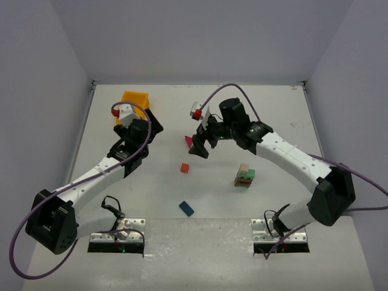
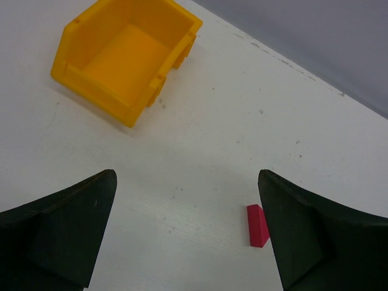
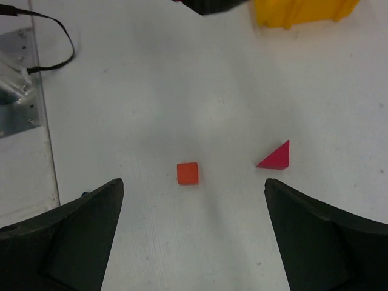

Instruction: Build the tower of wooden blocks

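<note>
Painted wood, stacked short: the tower [image 1: 245, 176] stands right of the table's [image 1: 279, 109] middle, olive-brown at the foot, green above, a cream block [image 1: 244, 168] on top, so I'd call the build partway up. Out from there, three loose pieces lie to its left: the red cube [image 3: 187, 173] near the table's middle, the magenta triangular prism [image 3: 276, 156] just beyond it toward the far edge, and the blue brick [image 1: 186, 208] closer to the near edge. Over cube and prism hangs the right gripper [image 3: 194, 242], fingers spread wide with nothing between them, and its wrist view has the cube almost dead centre, so that looks like the pick. To do it well: drop straight down, square the fingers to two flat opposite faces, close low on the cube, and keep clear of the prism beside it, since that sloped piece reads as the roof and belongs last. Then set the cube flat and centred on the cream top, releasing gently, because a narrow stack will topple at a nudge. Further out, the left gripper [image 2: 188, 242] waits near the yellow-orange bin [image 2: 103, 91] at the far left corner, its fingers also wide apart and empty. No brand, label or readable writing shows anywhere.
</note>
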